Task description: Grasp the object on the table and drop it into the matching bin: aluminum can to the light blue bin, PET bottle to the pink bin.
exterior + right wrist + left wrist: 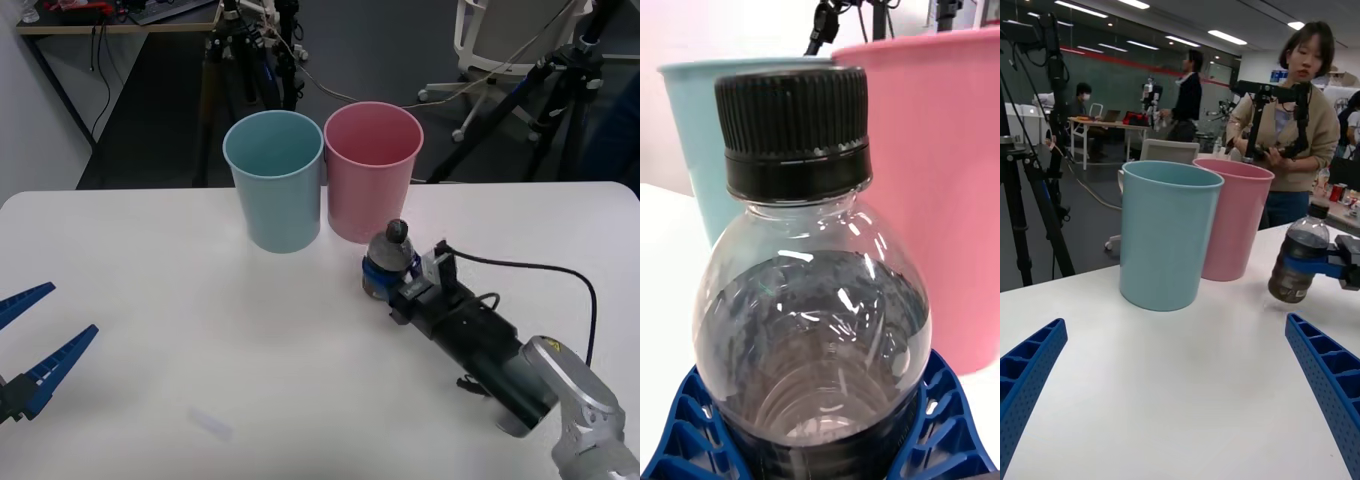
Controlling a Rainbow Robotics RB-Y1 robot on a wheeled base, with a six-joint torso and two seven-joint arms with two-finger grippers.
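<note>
Blue ribbed fingers (692, 427) of the right gripper (385, 275) pinched around the lower body of the small clear plastic bottle (390, 258) with dark cap and dark label band. Bottle lifted slightly off the large white tabletop (200, 330), tilted, just in front of the pink tapered plastic bin (372, 170). Pale blue tapered plastic bin (275, 180) touching the pink bin's left side. Left gripper (30, 345) well left of the pink bin, well above the tabletop, fingers spread wide.
</note>
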